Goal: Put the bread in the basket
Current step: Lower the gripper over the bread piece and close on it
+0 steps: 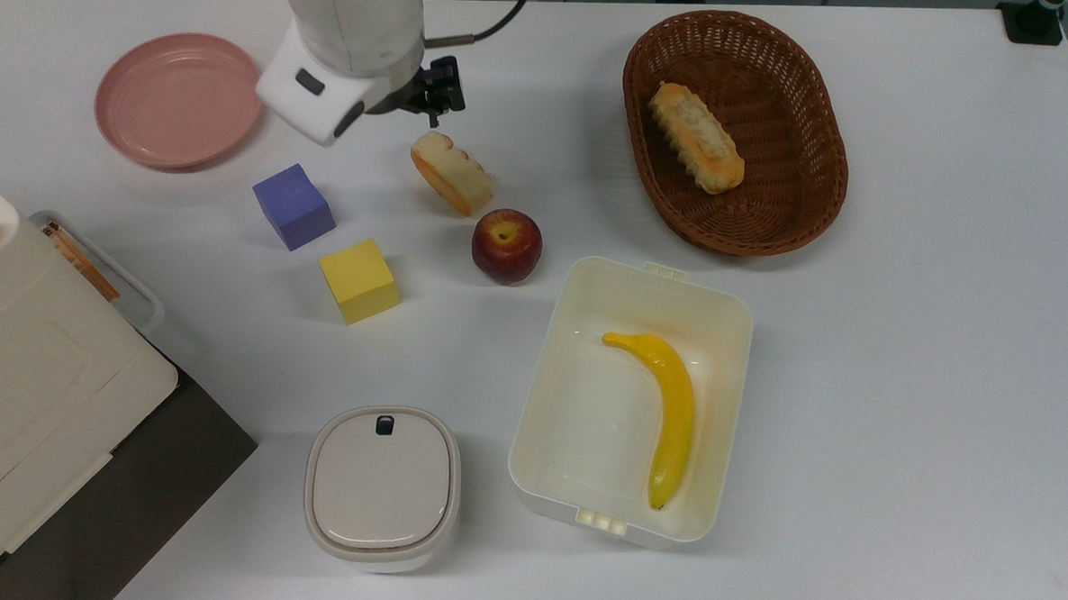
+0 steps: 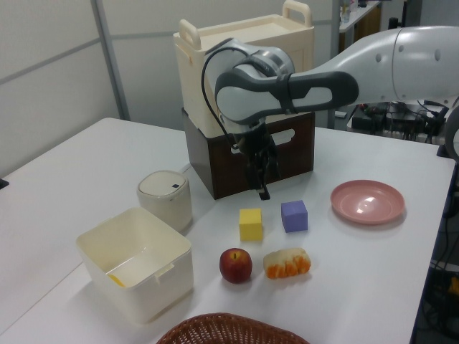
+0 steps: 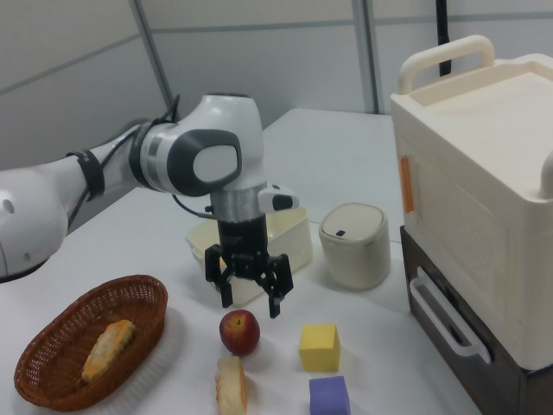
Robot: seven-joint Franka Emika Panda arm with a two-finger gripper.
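Observation:
The bread (image 1: pixel 451 173), a short chunky piece with pale crumb and orange-brown crust, lies on the white table beside a red apple (image 1: pixel 507 245). In the right view the bread (image 3: pixel 231 386) lies below the apple (image 3: pixel 239 333). My gripper (image 3: pixel 251 303) hangs open and empty above the table, pointing down, just beyond the bread's end towards the top view's top left. The white wrist covers most of it in the top view, where one black finger (image 1: pixel 436 97) shows. The oval brown wicker basket (image 1: pixel 822 200) stands at the top view's upper right, holding a longer ridged golden loaf (image 1: pixel 694 149).
A pink plate (image 1: pixel 178 100), a purple cube (image 1: pixel 293 206) and a yellow cube (image 1: pixel 359 280) lie at the top view's left. A cream box (image 1: pixel 733 318) holds a banana (image 1: pixel 669 414). A lidded white pot (image 1: pixel 382 487) and a big cream case (image 1: pixel 34 386) sit at the lower left.

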